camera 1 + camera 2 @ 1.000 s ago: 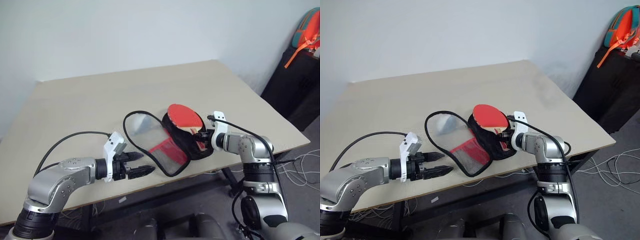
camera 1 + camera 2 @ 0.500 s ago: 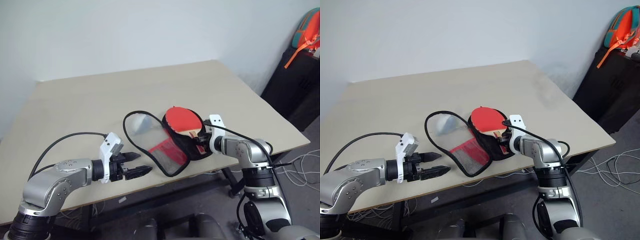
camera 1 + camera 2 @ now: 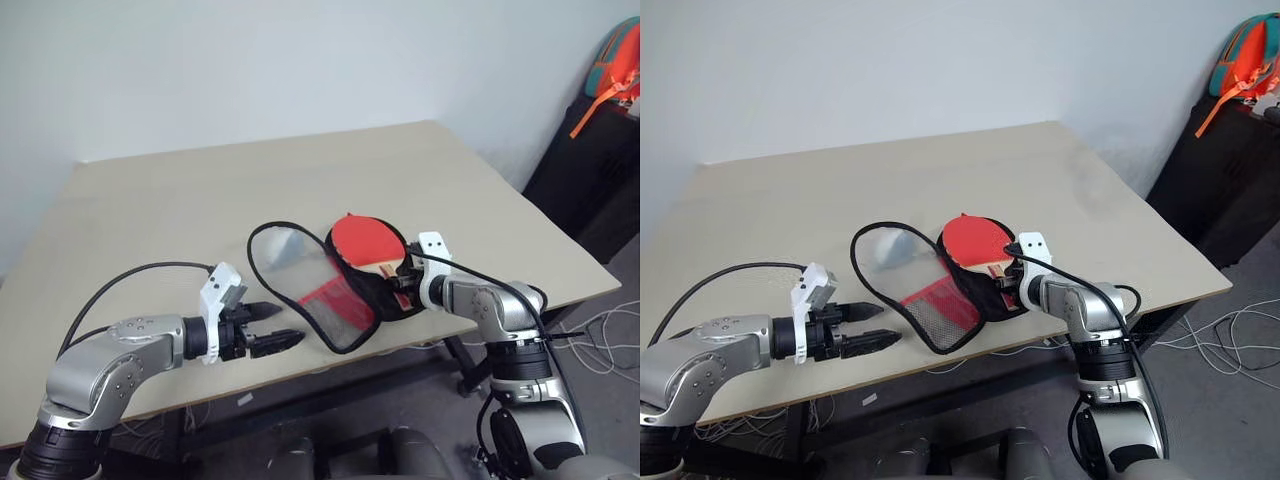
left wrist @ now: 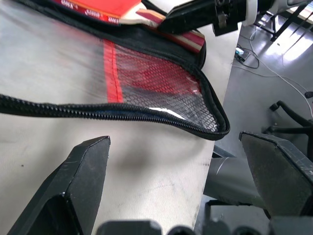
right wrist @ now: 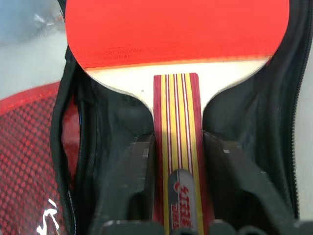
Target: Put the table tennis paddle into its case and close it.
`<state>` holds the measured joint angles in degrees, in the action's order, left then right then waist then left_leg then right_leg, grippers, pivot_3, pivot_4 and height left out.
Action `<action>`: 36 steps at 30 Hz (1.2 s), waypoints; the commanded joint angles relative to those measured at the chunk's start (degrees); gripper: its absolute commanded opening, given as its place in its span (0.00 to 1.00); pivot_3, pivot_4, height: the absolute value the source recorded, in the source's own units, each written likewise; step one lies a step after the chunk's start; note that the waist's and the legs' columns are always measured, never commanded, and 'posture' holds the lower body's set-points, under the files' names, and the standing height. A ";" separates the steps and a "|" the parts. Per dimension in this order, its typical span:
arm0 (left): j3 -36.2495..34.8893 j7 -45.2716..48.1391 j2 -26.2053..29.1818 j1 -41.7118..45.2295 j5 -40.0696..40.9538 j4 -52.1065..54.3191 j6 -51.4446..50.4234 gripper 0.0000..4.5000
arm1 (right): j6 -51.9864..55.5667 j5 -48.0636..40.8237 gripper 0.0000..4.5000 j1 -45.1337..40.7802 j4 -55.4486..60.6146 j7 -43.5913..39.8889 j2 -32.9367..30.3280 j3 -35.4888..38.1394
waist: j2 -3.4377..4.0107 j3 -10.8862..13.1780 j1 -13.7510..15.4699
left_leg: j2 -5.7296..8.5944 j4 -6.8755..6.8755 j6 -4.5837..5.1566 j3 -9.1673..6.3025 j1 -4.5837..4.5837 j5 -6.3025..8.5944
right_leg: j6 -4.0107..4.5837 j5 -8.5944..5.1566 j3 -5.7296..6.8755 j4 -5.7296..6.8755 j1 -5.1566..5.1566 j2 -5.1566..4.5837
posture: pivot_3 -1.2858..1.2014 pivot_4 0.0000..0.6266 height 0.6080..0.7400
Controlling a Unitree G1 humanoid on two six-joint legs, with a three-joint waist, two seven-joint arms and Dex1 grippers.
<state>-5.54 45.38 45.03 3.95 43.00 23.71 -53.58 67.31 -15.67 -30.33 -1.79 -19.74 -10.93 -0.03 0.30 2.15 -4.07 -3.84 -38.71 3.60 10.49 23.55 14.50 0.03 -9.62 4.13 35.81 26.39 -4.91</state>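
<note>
The table tennis paddle (image 3: 365, 240) lies red face up in the black half of the case (image 3: 392, 303), near the table's front right edge. The case is unzipped, and its clear and red-mesh flap (image 3: 300, 275) is spread flat to the left. My right gripper (image 5: 178, 147) sits at the case's near end, with a finger against each side of the striped wooden handle (image 5: 177, 112). Left of the flap, my left gripper (image 3: 288, 326) hovers low over the table, open and holding nothing. The left wrist view shows the flap's zip edge (image 4: 146, 115) just ahead of it.
The pale wooden table (image 3: 200, 200) has bare surface behind and left of the case. Its front edge runs just below both grippers. A dark cabinet (image 3: 590, 180) with an orange and teal bag (image 3: 618, 60) stands at the far right, and cables lie on the floor.
The paddle's blade has sunk from a raised tilt to lie flat in the case, and my right hand has dipped slightly with it. My left gripper has kept still.
</note>
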 commanded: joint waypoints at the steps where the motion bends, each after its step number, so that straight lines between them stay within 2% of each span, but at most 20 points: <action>1: -0.14 0.62 0.06 1.21 -0.28 0.56 1.24 1.00 | -0.17 0.04 0.68 -0.50 1.73 0.86 -0.09 -0.47 | -0.02 -0.01 -0.04 | -0.01 0.00 0.00 -0.01 -0.01 0.00 | 0.00 0.00 0.01 0.00 -0.01 0.00 | 0.52 0.00 0.88; 5: -0.13 0.67 0.01 1.26 -0.35 0.43 1.24 1.00 | -0.55 -0.42 0.98 -0.53 2.57 0.56 -0.08 -0.81 | -0.04 -0.03 0.00 | -0.01 0.01 -0.01 -0.01 -0.01 -0.01 | 0.00 0.00 0.01 0.00 -0.02 0.00 | 0.52 0.00 0.88; 6: -0.18 0.72 0.03 1.22 -0.35 0.37 1.22 1.00 | -1.55 -1.11 1.00 -0.95 3.28 0.46 0.30 0.39 | -0.04 -0.03 0.03 | -0.01 0.00 -0.01 -0.01 -0.01 -0.01 | 0.00 0.00 0.01 0.00 -0.02 0.00 | 0.52 0.00 0.88; 12: -0.63 0.59 -1.19 2.57 0.33 -0.62 1.43 1.00 | -4.98 -9.88 1.00 -7.02 7.36 -0.67 3.15 12.45 | -0.03 -0.02 0.00 | -0.01 0.02 -0.02 -0.01 0.00 -0.01 | 0.00 0.00 0.01 0.00 0.01 0.01 | 0.52 0.00 0.88; 15: 0.65 -0.27 -4.26 6.64 0.89 -1.52 1.23 1.00 | -5.59 -20.16 1.00 -14.55 6.51 0.22 4.18 25.02 | -0.02 -0.01 0.38 | 0.02 0.01 -0.01 -0.02 0.02 -0.02 | 0.02 0.03 0.01 -0.02 0.00 0.00 | 0.52 0.00 0.88; 18: 2.18 -0.91 -6.41 9.60 0.53 -2.53 0.39 1.00 | -5.74 -26.51 1.00 -19.78 5.22 1.14 2.52 31.70 | -0.07 -0.04 0.66 | 0.03 0.00 -0.01 -0.06 -0.01 -0.01 | 0.03 0.03 0.02 -0.06 -0.06 0.01 | 0.52 0.00 0.88; 25: 5.95 -1.16 -10.42 15.16 -0.71 -6.61 0.77 1.00 | -9.59 -26.58 1.00 -20.24 1.21 4.44 -0.93 31.81 | -0.05 -0.05 1.04 | 0.02 -0.01 0.00 -0.05 -0.03 -0.02 | 0.04 0.04 0.00 -0.03 -0.06 0.03 | 0.52 0.00 0.88; 31: 13.59 -1.03 -19.02 25.00 -7.86 -17.73 6.44 1.00 | -12.28 -28.53 1.00 -19.11 3.71 4.74 -0.69 30.65 | -0.03 -0.04 1.14 | 0.07 -0.08 0.08 -0.09 0.02 -0.07 | 0.02 0.05 0.01 -0.03 -0.12 0.02 | 0.52 0.00 0.88; 36: 16.23 -0.54 -26.35 33.24 -12.83 -29.80 11.34 1.00 | -14.54 -29.18 1.00 -19.49 2.37 6.15 -1.27 30.38 | -0.03 -0.05 1.09 | 0.09 -0.13 0.12 -0.13 0.02 -0.07 | 0.02 0.05 0.02 -0.04 -0.17 0.02 | 0.52 0.00 0.88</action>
<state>10.38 44.40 19.54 35.17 31.73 -4.16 -44.77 54.59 -43.32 -48.57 -0.59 -13.96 -11.39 30.34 0.27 2.10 -2.97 -3.75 -38.84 3.72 10.36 23.58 14.43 0.05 -9.57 4.14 35.77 26.24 -4.88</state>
